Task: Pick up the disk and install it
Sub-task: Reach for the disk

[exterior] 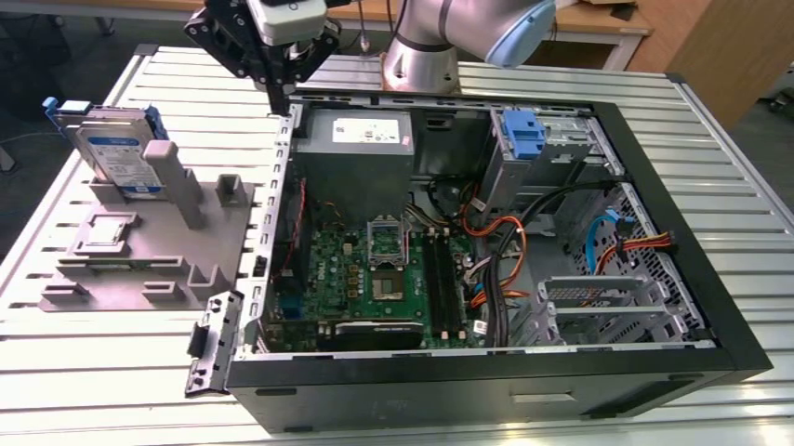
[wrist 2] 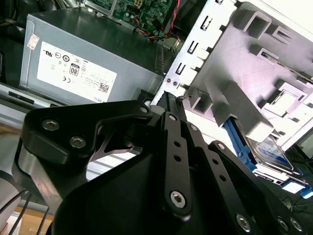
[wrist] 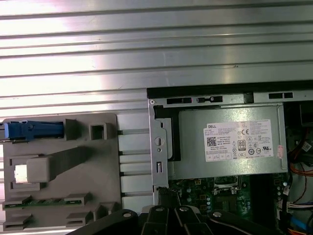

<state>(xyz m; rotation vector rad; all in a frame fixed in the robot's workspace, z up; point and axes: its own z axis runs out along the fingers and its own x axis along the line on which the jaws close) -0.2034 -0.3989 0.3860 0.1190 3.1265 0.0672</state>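
The gripper [exterior: 275,98] hangs with its fingers pressed together on nothing, tips pointing down over the far corner of the open computer case [exterior: 496,381], on the exterior view's left, just beside the power supply [exterior: 356,137]. The disk [exterior: 115,153] stands on edge in the grey fixture [exterior: 137,255], further to the exterior view's left and well apart from the gripper. The step in hand looks like the reach for it. Done well, the fingers would spread before descending, square to the disk's flat faces and clear of the upright post [exterior: 174,181] just in front.
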